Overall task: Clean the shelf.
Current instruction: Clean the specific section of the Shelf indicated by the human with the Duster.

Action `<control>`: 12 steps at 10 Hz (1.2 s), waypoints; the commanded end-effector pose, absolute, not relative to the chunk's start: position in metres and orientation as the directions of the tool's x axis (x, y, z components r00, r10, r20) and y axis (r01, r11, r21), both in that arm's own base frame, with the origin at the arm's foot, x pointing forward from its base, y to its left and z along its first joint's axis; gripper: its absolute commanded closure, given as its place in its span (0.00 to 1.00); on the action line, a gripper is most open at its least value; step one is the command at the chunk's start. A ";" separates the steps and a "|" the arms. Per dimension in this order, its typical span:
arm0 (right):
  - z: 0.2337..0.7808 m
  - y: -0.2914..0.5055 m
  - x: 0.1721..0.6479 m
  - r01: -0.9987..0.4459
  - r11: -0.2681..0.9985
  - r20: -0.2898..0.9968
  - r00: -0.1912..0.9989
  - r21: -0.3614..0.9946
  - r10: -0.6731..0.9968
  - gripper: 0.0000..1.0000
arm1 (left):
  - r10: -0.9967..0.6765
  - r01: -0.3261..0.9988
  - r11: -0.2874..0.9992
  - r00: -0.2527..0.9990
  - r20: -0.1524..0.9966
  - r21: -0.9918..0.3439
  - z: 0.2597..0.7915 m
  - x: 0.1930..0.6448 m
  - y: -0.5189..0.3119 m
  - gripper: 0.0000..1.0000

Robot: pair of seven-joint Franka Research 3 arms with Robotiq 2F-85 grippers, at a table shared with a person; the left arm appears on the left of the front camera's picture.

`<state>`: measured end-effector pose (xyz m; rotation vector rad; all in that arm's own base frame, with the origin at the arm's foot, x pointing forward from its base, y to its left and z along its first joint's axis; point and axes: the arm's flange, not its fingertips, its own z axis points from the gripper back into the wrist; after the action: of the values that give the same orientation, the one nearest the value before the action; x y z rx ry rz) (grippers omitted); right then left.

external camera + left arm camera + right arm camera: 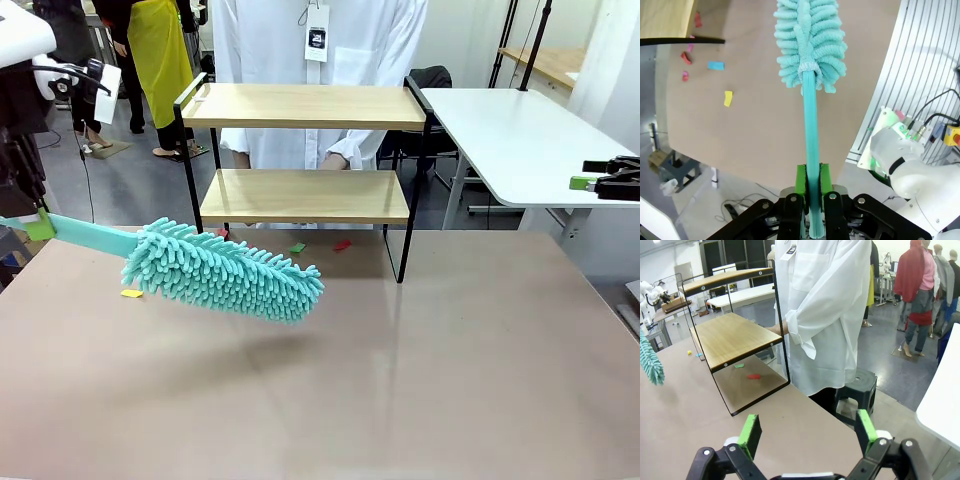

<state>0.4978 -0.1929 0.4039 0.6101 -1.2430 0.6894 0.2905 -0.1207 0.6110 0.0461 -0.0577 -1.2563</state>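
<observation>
Brown surface point(450, 380) carrying the shelf point(305, 195), which stands upright at the far edge. A person in a white coat point(270, 60) stands just behind it. Teal fluffy duster point(225, 272) held above the surface, in front of the shelf's lower left corner, its flat handle clamped between the left fingers point(801, 179). Right fingers point(751, 432) spread wide apart, holding nothing. Red scrap point(342, 244) and green scrap point(297, 247) on the surface beneath the shelf; yellow scrap point(132, 293) beside the duster
</observation>
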 end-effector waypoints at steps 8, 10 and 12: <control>0.407 -0.193 0.497 -0.755 0.655 0.974 0.174 0.039 0.142 0.00 | -0.951 0.949 0.308 0.307 0.022 0.064 0.615 0.288 -0.120 0.87; 0.407 -0.193 0.497 -0.755 0.655 0.974 0.174 0.039 0.142 0.00 | -0.951 0.949 0.308 0.307 0.022 0.064 0.615 0.288 -0.120 0.87; 0.407 -0.193 0.497 -0.755 0.655 0.974 0.174 0.039 0.142 0.00 | -0.951 0.949 0.308 0.307 0.022 0.064 0.615 0.288 -0.120 0.87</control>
<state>0.4978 -0.1929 0.4039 0.6101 -1.2430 0.6894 0.2905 -0.1207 0.6110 0.0461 -0.0577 -1.2563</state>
